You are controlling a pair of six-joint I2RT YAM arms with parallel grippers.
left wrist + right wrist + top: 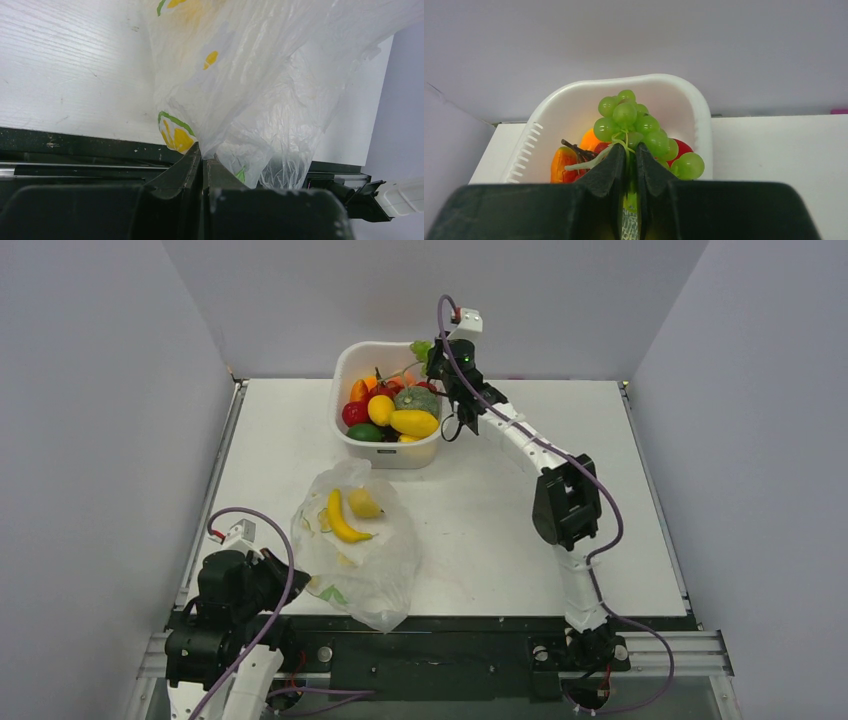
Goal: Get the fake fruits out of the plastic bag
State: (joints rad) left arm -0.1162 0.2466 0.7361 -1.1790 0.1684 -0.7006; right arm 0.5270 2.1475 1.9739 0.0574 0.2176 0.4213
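The clear, crinkly plastic bag (372, 565) lies on the table near the front edge. A yellow banana (343, 520) and a yellow lemon-like fruit (364, 504) show through it. My left gripper (296, 578) is shut on a fold of the plastic bag (260, 90), and its tips (204, 157) pinch the film by the table's edge. My right gripper (436, 360) hangs over the white tub's far right corner, shut on the stem of a green grape bunch (421, 348). In the right wrist view the green grape bunch (626, 115) sits just beyond my right gripper (628, 150).
The white tub (341, 390) at the back holds red, orange, yellow and green fruits and a ribbed grey-green squash (416, 399). The white tub's rim (696, 100) shows under the grapes. Grey walls enclose the table. A black rail (450, 650) runs along the near edge.
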